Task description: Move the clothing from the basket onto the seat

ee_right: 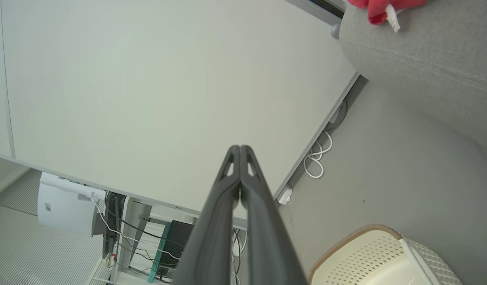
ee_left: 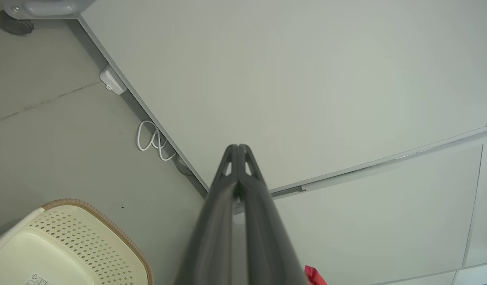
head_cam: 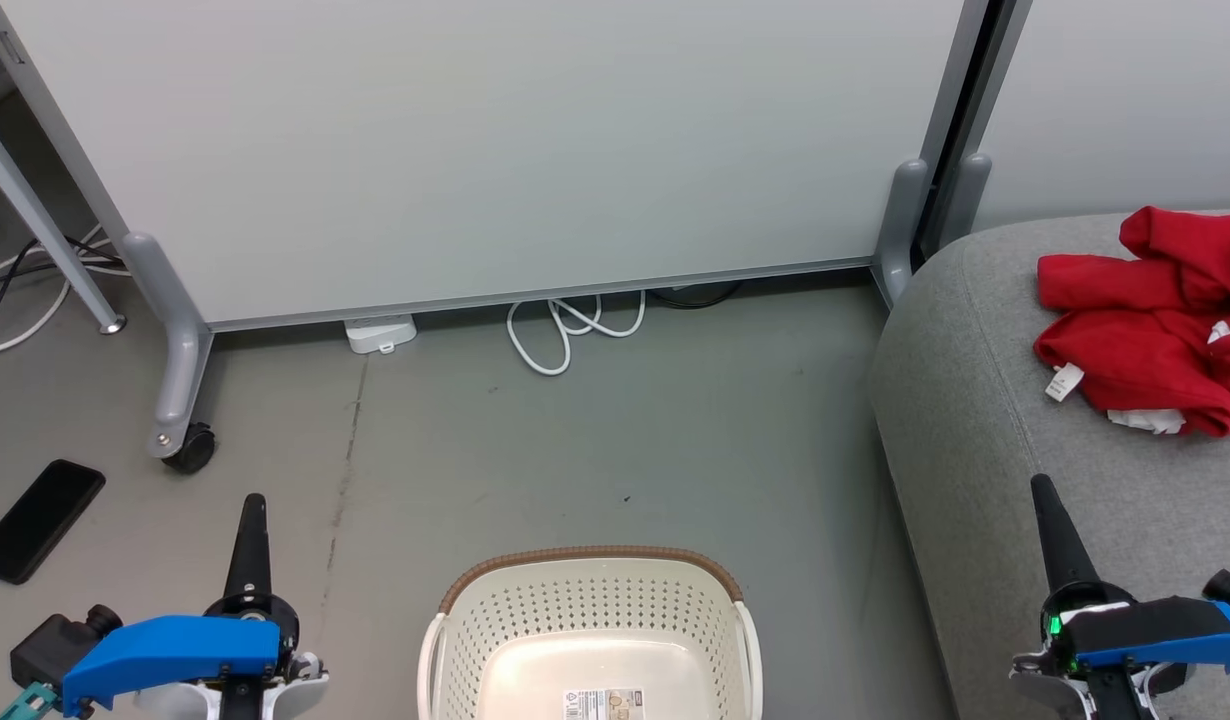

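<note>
Red clothing (head_cam: 1150,330) lies heaped on the seat (head_cam: 975,450), visible basket (head_cam: 585,610) floor bare, left claw (head_cam: 254,502) and right claw (head_cam: 1041,488) both pressed closed on nothing: task looks finished.

Light: bright, even, diffuse, seemingly from overhead; no hard shadows. Soft shadow band on floor (head_cam: 625,430) under partition panel (head_cam: 495,150) and along base of seat (head_cam: 975,420). Panel: faint sheen, no glare spots. Head view sharp edge to edge. Wrist views: wide-angle, panel edges slightly bowed; left fingers (ee_left: 215,221) and right fingers (ee_right: 214,229) blur toward bottom edge, background in focus
</note>
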You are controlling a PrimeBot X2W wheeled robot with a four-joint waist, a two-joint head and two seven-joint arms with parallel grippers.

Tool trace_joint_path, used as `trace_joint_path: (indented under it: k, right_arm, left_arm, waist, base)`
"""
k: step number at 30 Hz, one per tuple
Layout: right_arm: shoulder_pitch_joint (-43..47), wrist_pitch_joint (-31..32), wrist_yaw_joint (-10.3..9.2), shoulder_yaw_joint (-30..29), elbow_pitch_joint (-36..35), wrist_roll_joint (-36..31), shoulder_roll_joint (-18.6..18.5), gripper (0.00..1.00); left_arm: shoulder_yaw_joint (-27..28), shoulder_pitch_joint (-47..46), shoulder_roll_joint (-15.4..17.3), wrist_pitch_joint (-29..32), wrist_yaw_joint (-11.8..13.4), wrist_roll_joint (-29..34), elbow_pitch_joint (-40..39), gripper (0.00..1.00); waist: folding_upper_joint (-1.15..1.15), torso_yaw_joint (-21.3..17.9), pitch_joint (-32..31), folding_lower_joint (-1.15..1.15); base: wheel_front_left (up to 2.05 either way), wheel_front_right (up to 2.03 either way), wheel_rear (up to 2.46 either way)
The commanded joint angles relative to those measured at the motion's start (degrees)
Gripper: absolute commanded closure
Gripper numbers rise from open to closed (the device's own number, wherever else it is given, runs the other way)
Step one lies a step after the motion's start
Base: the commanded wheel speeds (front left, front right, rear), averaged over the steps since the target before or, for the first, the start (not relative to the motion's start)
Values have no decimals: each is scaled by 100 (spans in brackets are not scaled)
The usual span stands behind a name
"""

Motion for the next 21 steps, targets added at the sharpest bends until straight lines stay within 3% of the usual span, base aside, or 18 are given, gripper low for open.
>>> trace_joint_path:
  k: [1,21]
  right_arm:
    - [-125,46,3,-12,-59,148,-28,100]
    - [-166,306,4,-40,-53,1193,-31,100]
  left_arm:
    - [28,-138,8,27,-43,-129,-61,100]
    - [113,-196,-9,287,-53,-1140,-88,100]
  waist:
    - [0,-4,0,0]
    - [0,-66,-6,0]
  base:
    - [0,0,0]
    - [0,0,0]
